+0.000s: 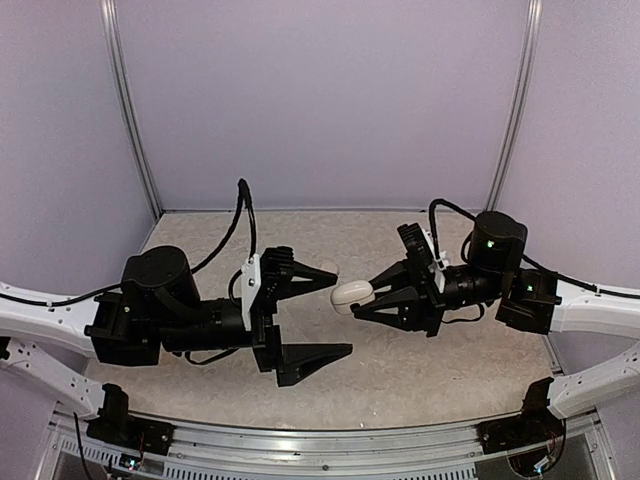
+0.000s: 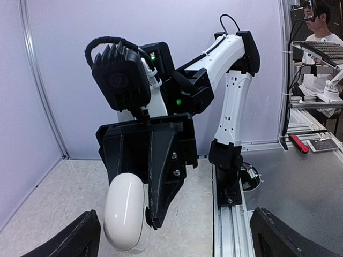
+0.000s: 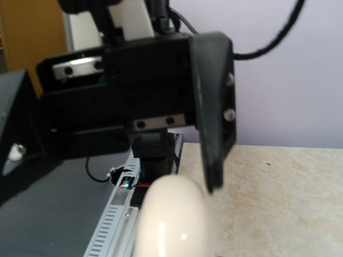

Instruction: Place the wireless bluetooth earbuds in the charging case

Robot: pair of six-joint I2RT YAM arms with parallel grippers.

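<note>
**ITEM 1: charging case** (image 1: 350,293)
- Location: over the middle of the surface (image 1: 450,370), between the 2 arms. It appears to be held clear of the surface.
- Holder: right jaws, clamped on the case's rear part.
- Long axis: in line with the right fingers. The free end sticks out past their tips toward the left arm.
- Appearance: white, glossy, a smooth rounded pebble shape. The shell looks unbroken, so the lid is judged shut. No dark spot shows.

**ITEM 2: left jaws**
- State: spread wide, holding nothing.
- Relation: they face the right jaws nearly head-on. The case's free end lies just ahead of them, within the gap between the 2 left fingers. It is nearer the far finger (image 1: 318,277) than the near finger (image 1: 320,358). Whether it touches the far tip cannot be told.

**ITEM 3: wireless bluetooth earbuds**
- One shows faintly in the top view, on the surface just past the far left finger's tip, partly hidden by it. Whether the other sits inside the case cannot be told.

**NOTE (judgement)**
- The coming move depends on the left jaws lining up squarely across the free end. The lid must open before anything goes in.
</note>
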